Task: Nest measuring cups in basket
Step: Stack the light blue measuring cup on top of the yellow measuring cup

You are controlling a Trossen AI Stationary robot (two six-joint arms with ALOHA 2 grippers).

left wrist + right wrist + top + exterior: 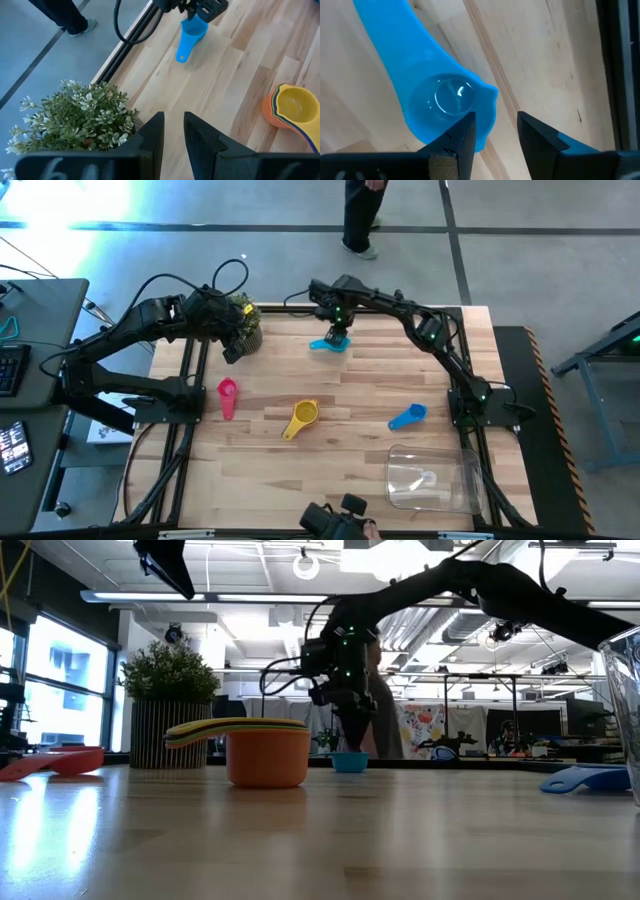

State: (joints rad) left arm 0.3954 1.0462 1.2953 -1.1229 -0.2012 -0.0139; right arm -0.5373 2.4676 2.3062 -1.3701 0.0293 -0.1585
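Observation:
A teal measuring cup lies upright on the far middle of the table. My right gripper is open above it, pointing down, one finger over the bowl and one outside the bowl's wall. A yellow cup sits nested in an orange cup at mid-table. A pink cup lies to the left and a blue cup to the right. The clear basket stands at the near right with something pale inside. My left gripper hovers beside the potted plant, open by a narrow gap. My right gripper comes at the teal cup from above with the bowl's wall between its open fingers. Whether either finger touches the wall I cannot tell. The cup rests on the table.
A potted plant stands at the far left, right by my left gripper. A person stands on the floor beyond the table's far edge. Bare wood lies between the cups and the basket.

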